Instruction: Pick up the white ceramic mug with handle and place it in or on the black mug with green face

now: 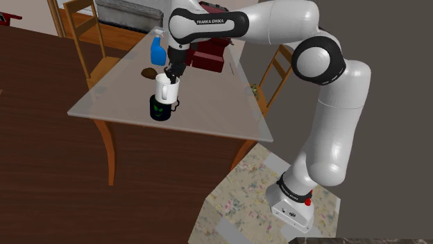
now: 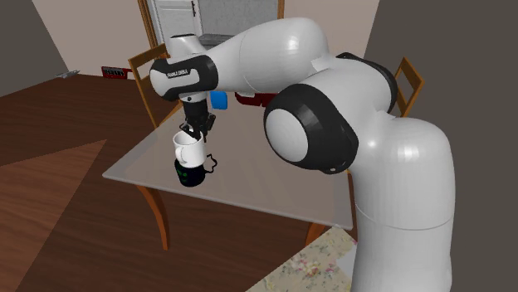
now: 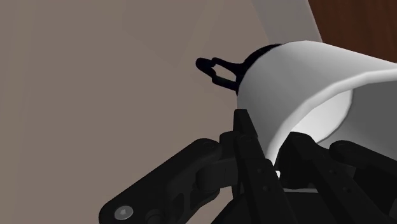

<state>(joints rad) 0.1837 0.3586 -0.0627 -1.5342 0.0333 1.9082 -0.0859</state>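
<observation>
Jaws clamp the rim of the white mug (image 1: 166, 88), atop the black mug (image 1: 161, 109) (green face showing).

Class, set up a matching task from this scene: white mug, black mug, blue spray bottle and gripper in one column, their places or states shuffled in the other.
Things: 1 white mug; 2 black mug; 3 blue spray bottle; 4 gripper.
States: A stands on the table, under another mug; B shut on a rim; C stands apart from both mugs; D held at the black mug's mouth.
Pairs: 1-D; 2-A; 3-C; 4-B.
</observation>
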